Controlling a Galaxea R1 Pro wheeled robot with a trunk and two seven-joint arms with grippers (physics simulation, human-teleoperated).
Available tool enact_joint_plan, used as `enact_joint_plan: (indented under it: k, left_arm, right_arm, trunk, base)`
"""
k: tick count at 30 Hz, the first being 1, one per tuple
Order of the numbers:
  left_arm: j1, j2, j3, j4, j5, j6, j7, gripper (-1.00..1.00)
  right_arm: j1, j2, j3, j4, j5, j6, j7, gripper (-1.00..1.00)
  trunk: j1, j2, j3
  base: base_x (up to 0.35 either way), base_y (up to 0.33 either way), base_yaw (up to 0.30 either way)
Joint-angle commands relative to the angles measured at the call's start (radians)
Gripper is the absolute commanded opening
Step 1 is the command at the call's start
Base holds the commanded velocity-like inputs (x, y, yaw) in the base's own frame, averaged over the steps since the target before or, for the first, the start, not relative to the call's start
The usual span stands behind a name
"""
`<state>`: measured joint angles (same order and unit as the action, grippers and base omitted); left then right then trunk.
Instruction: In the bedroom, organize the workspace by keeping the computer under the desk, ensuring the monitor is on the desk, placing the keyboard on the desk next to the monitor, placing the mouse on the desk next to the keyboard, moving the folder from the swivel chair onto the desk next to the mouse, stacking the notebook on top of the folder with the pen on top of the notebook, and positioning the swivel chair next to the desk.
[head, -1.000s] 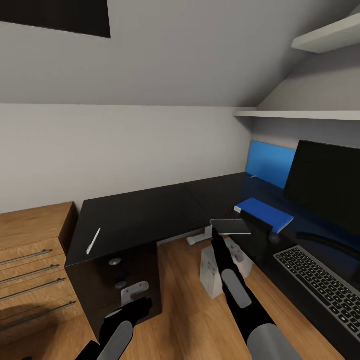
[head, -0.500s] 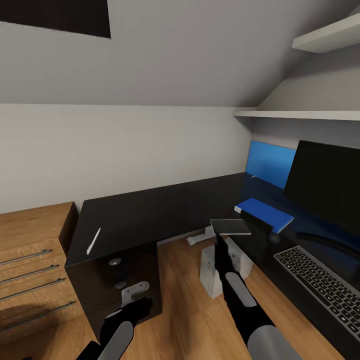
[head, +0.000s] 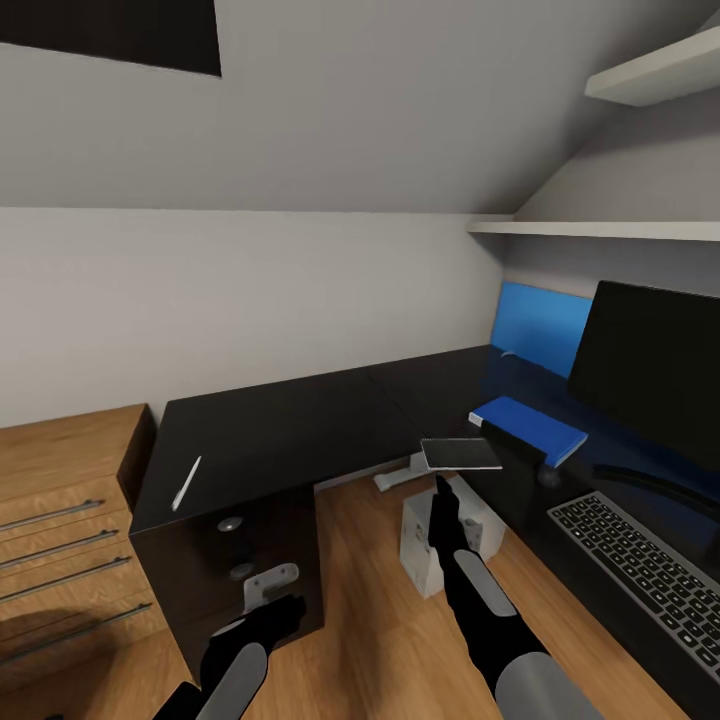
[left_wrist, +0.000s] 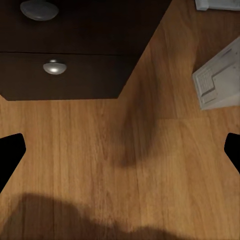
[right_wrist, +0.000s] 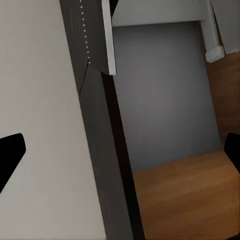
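Centre of the head view: right claw (head: 443, 484) is open and empty, just off the notebook (head: 460, 453) at the table (head: 290, 425) edge, near the folder (head: 530, 424); left claw (head: 272, 610), lower left, is hanging spread.

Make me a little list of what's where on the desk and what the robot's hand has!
right gripper: open, holds nothing; the notebook lies on the desk edge
left gripper: low by the drawers, holds nothing
folder: lying on the desk, nothing on it yet
pen: on the desk's left part, alone
keyboard: on the desk before the monitor
computer: on the floor under the desk
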<state>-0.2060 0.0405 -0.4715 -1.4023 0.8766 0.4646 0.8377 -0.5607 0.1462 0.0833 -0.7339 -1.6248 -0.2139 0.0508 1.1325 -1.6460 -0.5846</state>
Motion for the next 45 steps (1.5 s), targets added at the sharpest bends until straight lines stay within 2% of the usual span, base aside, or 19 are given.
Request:
enact_joint_plan:
  k: [1,10,14,17,20,21,22,26,33,45]
  left_arm:
    - [-0.001,0.001,-0.003,-0.001,0.005,0.002,0.008,1.0]
    - [-0.001,0.001,-0.007,-0.005,0.006,0.002,0.005,1.0]
    - [-0.001,0.002,-0.007,-0.016,0.006,0.002,-0.03,1.0]
    - [0.001,0.005,-0.01,-0.091,0.004,0.004,-0.065,1.0]
    - [0.04,0.006,-0.029,-0.161,0.001,0.003,-0.067,1.0]
    - [0.072,0.007,-0.048,-0.182,-0.001,-0.001,-0.065,1.0]
    - [0.1,0.007,-0.065,-0.195,-0.002,-0.008,-0.063,1.0]
    - [0.143,0.007,-0.092,-0.213,-0.003,-0.021,-0.058,1.0]
    - [0.153,0.007,-0.095,-0.217,-0.005,-0.026,-0.053,1.0]
    - [0.154,0.007,-0.092,-0.218,-0.005,-0.026,-0.052,1.0]
  right_arm:
    - [-0.001,-0.001,0.004,0.001,-0.01,-0.007,0.005,1.0]
    - [-0.001,-0.012,0.003,0.004,-0.011,-0.009,0.005,1.0]
    - [-0.001,-0.014,0.003,0.005,-0.011,-0.01,0.006,1.0]
    - [-0.001,-0.014,0.003,0.005,-0.011,-0.01,0.006,1.0]
    - [-0.001,-0.016,0.002,0.009,-0.01,-0.01,0.006,1.0]
    - [-0.001,-0.017,0.002,0.016,-0.011,-0.01,0.006,1.0]
    - [-0.001,-0.018,0.001,0.023,-0.011,-0.01,0.006,1.0]
    - [-0.001,-0.022,0.0,0.036,-0.012,-0.01,0.006,1.0]
    - [-0.001,-0.025,0.0,0.039,-0.012,-0.048,0.006,1.0]
    - [-0.001,-0.024,0.0,0.039,-0.012,-0.053,0.006,1.0]
  trunk:
    - [0.0,-0.001,-0.001]
    - [0.0,-0.001,-0.001]
    - [0.0,-0.001,-0.001]
    - [0.0,-0.001,-0.001]
    - [0.0,-0.001,-0.001]
    - [0.0,-0.001,-0.001]
    - [0.0,-0.001,-0.001]
    - [0.0,-0.001,-0.001]
    - [0.0,-0.001,-0.001]
    - [0.0,-0.001,-0.001]
  base:
    - [0.116,0.0,0.0]
    - [0.161,0.0,0.0]
    - [0.009,0.0,0.0]
    - [0.002,0.0,0.0]
    - [0.0,0.0,0.0]
    - [0.0,0.0,0.0]
    - [0.0,0.0,0.0]
    - [0.0,0.0,0.0]
    - [0.04,0.0,0.0]
    - [0.137,0.0,0.0]
